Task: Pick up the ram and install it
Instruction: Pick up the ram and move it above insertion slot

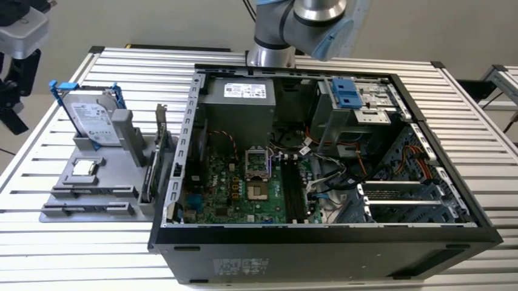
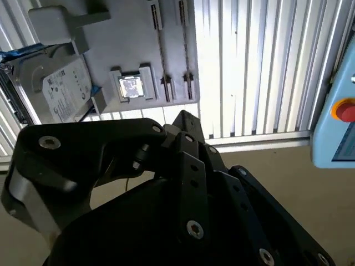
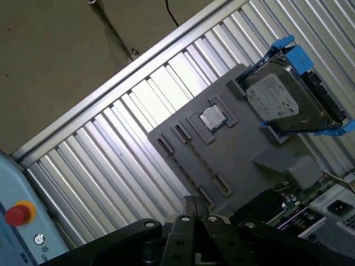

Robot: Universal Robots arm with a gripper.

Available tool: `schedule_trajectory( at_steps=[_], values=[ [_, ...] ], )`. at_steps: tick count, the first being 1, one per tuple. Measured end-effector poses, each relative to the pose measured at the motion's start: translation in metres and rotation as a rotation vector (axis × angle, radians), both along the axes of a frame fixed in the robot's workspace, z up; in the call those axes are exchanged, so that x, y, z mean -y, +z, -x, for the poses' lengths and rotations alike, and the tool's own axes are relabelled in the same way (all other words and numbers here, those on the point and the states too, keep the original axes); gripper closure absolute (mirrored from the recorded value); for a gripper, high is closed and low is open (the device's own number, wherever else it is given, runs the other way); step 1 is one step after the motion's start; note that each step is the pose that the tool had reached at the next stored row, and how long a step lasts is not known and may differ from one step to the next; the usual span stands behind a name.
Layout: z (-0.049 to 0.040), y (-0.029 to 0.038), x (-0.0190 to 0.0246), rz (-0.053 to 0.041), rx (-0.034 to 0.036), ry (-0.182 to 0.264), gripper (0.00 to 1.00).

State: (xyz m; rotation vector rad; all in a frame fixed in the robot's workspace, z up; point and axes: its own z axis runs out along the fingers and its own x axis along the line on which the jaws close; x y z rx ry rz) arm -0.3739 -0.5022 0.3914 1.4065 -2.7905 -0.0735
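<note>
- The gripper [image 2: 184,117] [image 3: 195,200] appears in both wrist views with its black fingers [image 2: 187,145] drawn together at the tip, closed on themselves; it hangs well above the table [image 1: 73,242] and touches nothing
- Beyond its tip lies the grey holder [image 2: 127,50], which sits near the table's edge on the exterior view's left, just beside the open computer case [image 1: 324,242]
- On the holder, a silver hard drive [image 1: 91,118] in a blue frame stands tilted at the far corner
- A square processor chip [image 1: 85,168] lies flat in its pocket
- A card with a metal bracket [image 1: 166,145] stands on edge along the holder's side nearest the case
- The ram stands on edge in the holder
- Long dark memory slots [image 1: 293,189] run along the green motherboard [image 1: 227,194], just beside the processor socket [image 1: 257,176]; they are too edge-on to tell whether a stick stands in one
- The holder's two ram sticks [image 2: 161,50] show as thin lines in both wrist views
- The arm [image 1: 299,24] rises at the table's far edge, behind the case
- A pale blue box with a red button [image 2: 333,127] sits beyond the table's edge, over the floor
</note>
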Motion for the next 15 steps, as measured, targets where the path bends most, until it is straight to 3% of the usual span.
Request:
schedule_trajectory(
  at_steps=[15],
  values=[
    [0.0000, 0.0000, 0.0000, 0.0003, 0.0001, 0.208, 1.00]
  ],
)
